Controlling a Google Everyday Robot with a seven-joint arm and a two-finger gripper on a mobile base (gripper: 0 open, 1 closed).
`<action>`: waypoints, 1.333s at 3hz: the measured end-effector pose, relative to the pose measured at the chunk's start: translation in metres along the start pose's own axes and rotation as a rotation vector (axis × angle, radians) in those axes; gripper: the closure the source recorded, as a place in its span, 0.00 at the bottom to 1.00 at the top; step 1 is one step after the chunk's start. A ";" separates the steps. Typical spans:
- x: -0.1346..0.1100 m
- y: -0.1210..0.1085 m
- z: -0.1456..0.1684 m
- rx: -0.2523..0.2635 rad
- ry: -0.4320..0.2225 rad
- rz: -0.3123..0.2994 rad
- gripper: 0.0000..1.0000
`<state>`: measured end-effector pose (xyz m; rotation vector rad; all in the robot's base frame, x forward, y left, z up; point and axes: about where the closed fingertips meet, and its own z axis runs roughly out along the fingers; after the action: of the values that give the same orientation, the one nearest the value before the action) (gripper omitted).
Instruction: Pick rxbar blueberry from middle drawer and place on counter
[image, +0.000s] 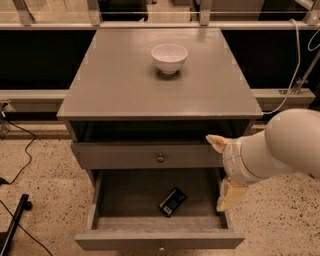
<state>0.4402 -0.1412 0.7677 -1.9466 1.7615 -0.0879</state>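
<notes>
Standing pulled out at the cabinet's foot: middle drawer, deep plain box, small knob on its front.
- Contents: one rxbar, dark wrapper, pale label patch at its near end. It lies flat on the drawer floor, turned at a slant, right of centre and towards the front. Nothing touches it.

Drawer front just above: closed, one knob at centre. A dark gap runs between it and the top; its contents cannot be told.

Counter: flat grey top.
- Contents: one white bowl, upright, towards the back and right of centre. Its inside appears bare.

Arm: thick white limb entering from the right edge and reaching left, level with the closed drawer front.

Gripper: at the cabinet's right front corner, outside and above the open drawer, well apart from the rxbar.
- Fingers: cream, spread wide. The upper one is in front of the closed front's right end; the lower one hangs in front of the open drawer's right wall.
- Hold: nothing.

Floor: speckled, with a black cable at left.
</notes>
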 end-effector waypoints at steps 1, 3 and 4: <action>0.033 -0.016 0.033 0.058 -0.038 -0.098 0.00; 0.057 0.000 0.069 -0.036 -0.058 -0.193 0.00; 0.068 0.027 0.104 -0.191 -0.052 -0.405 0.00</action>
<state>0.4651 -0.1723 0.6466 -2.3984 1.3624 -0.0079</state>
